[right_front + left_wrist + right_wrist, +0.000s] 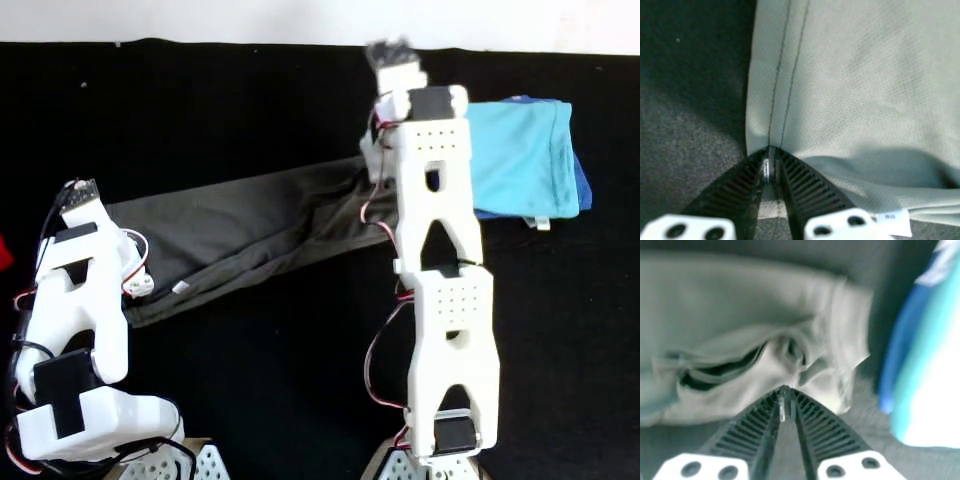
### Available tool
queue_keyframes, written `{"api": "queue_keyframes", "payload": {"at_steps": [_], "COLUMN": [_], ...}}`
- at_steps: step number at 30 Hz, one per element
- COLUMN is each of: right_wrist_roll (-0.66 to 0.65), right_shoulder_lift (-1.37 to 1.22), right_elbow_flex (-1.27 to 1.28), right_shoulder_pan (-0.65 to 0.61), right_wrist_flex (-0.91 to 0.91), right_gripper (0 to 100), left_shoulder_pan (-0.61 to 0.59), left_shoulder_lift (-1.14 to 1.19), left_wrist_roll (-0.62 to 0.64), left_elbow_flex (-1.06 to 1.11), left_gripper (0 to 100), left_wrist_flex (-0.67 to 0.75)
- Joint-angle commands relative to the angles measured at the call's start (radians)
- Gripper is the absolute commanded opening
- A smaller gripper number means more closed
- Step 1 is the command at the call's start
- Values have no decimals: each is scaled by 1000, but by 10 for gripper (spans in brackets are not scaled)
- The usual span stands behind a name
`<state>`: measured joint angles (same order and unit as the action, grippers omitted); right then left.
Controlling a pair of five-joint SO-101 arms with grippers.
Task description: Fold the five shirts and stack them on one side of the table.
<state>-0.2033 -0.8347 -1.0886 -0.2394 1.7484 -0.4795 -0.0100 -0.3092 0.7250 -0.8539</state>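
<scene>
Right gripper (396,62) sits just beside the stack (520,160); the grey shirt (250,225) stretches lengthwise away from the stack to the left gripper (82,195). Left wrist: fingers closed on the shirt's hem. Right wrist: fingers shut, probably pinching the shirt's stack-side end.

The black table (250,400) is carrying the shirts. A grey shirt (240,235), folded into a long band, is stretching slantwise across the middle, from near the left side up toward the far right. Close by its far end, a blue shirt (582,185) is lying folded, and a turquoise shirt (520,160) is sitting on top, covering most of it. A red thing (4,250) is poking in at the left edge, possibly more cloth.
</scene>
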Motion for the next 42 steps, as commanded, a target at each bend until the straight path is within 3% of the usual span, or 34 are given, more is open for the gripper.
{"api": "queue_keyframes", "payload": {"at_steps": [1,8,12,18,26,33,42], "right_wrist_roll": [-28,-26,-23,-23,-25,-29,-29], "right_shoulder_lift": [62,-50,-53,-50,-59,-61,-56], "right_elbow_flex": [124,140,140,42,-286,-157,-122], "right_shoulder_pan": [-13,70,108,73,-96,-226,-120], "right_wrist_flex": [-85,-377,-435,-306,10,12,-5], "right_gripper": [5,5,5,5,5,5,5], "left_shoulder_pan": [-12,-12,-12,-12,-12,-12,-12], "left_shoulder_lift": [-5,-5,-5,-5,-5,-5,-5], "left_wrist_roll": [9,9,9,9,9,9,9], "left_elbow_flex": [-4,-4,-4,-4,-4,-4,-4], "left_gripper": [8,8,8,8,8,8,8], "left_wrist_flex": [18,18,18,18,18,18,18]}}
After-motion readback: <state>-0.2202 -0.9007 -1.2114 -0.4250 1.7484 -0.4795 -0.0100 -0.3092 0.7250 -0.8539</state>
